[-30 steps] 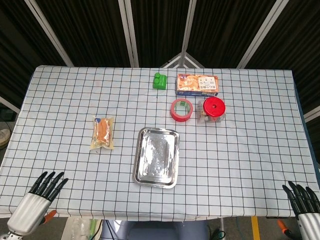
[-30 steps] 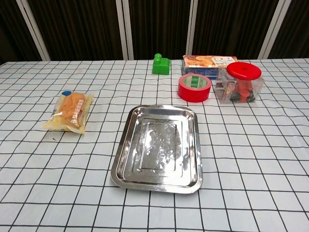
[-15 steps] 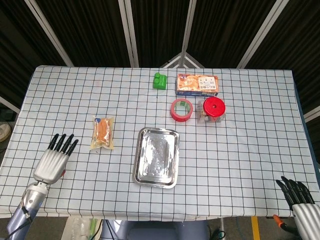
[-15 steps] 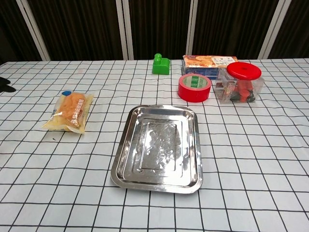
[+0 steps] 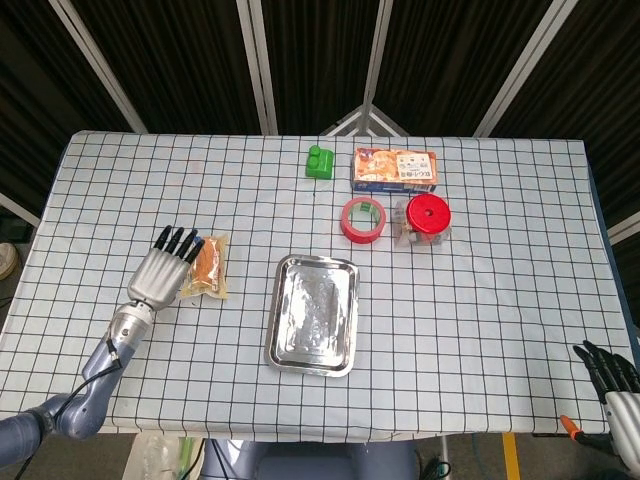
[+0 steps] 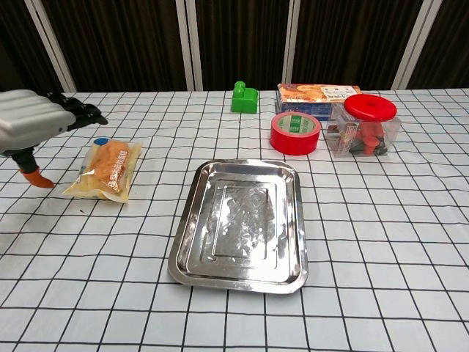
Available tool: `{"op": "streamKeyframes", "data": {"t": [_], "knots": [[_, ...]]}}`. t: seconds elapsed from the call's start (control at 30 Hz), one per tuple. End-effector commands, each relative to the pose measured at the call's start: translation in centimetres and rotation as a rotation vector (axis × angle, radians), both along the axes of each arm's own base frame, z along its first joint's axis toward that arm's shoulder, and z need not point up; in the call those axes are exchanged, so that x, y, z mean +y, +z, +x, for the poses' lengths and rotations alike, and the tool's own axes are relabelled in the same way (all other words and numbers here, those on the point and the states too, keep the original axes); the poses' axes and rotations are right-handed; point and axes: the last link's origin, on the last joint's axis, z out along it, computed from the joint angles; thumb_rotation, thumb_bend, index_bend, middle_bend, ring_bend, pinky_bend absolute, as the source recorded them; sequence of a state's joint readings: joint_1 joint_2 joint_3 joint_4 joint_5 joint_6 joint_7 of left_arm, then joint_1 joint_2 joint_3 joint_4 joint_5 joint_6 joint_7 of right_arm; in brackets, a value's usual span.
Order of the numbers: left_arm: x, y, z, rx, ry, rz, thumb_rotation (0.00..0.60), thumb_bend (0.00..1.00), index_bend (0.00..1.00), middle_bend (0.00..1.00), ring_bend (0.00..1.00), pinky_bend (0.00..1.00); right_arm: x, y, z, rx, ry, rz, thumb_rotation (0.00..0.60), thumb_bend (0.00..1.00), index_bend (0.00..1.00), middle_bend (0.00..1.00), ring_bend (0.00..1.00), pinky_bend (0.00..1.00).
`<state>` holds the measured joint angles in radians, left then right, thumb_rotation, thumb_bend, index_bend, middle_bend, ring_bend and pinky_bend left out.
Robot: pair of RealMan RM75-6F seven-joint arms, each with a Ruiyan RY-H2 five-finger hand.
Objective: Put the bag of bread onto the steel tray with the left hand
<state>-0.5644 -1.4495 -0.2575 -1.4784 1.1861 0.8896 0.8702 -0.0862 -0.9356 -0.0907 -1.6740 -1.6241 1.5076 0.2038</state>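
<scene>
The bag of bread lies flat on the checked cloth of the desk, on the robot's left side, with its long edge running away from the robot. It sits well apart from the steel tray, which rests bare near the middle of the desk with its shiny bottom showing.

The left hand hovers just beside the bag on its outer side, palm down, its dark fingers stretched forward and slightly spread, holding nothing. In the head view the fingertips reach level with the far end of the bag; in the chest view the left hand hangs above the desk to the left of the bag, and it is hard to say whether any finger touches the wrapper.

The right hand shows only at the lower right corner of the head view, off the desk edge, its fingers extended and apart with nothing in them.

At the far side of the desk stand a green block, a flat orange box, a roll of red tape and a clear jar with a red lid, the jar just beside the tape
</scene>
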Motion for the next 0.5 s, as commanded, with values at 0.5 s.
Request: {"op": "streamKeyframes", "data": {"t": [0.5], "knots": [[2.6,-4.1,0.8,0.107,0.129,-0.059,0.600,0.04,0.00,0.00,0.00,0.00,0.3,0.9,0.0,-0.018,0.011,-0.028,0.600,0.30,0.00,0.00,0.00,0.00]]}}
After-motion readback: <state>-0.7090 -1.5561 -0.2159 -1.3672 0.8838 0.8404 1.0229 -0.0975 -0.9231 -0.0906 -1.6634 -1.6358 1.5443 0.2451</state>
